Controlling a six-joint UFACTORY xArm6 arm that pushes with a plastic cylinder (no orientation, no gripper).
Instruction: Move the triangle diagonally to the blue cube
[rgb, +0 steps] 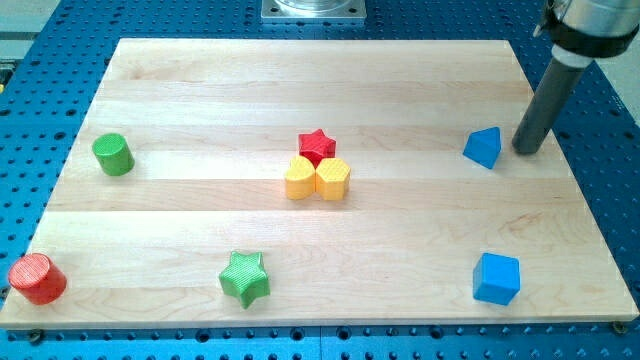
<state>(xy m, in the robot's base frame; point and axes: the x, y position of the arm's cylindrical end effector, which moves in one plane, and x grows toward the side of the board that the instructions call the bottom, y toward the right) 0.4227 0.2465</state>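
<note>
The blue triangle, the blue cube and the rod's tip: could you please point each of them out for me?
blue triangle (483, 148), camera view, on its front face.
blue cube (496, 278), camera view, at the middle of its visible faces.
my tip (526, 151), camera view, at the rod's very end, just right of the blue triangle.

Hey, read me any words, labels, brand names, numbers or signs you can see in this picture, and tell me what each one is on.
None: no text, number, label or sign can be read anywhere in the camera view.
The wooden board, the blue triangle, the blue cube and the other coloured blocks are all plain.
My tip, just to the view's right of the blue triangle, is on an unmarked dark rod.
The blue perforated table carries no markings either.
</note>
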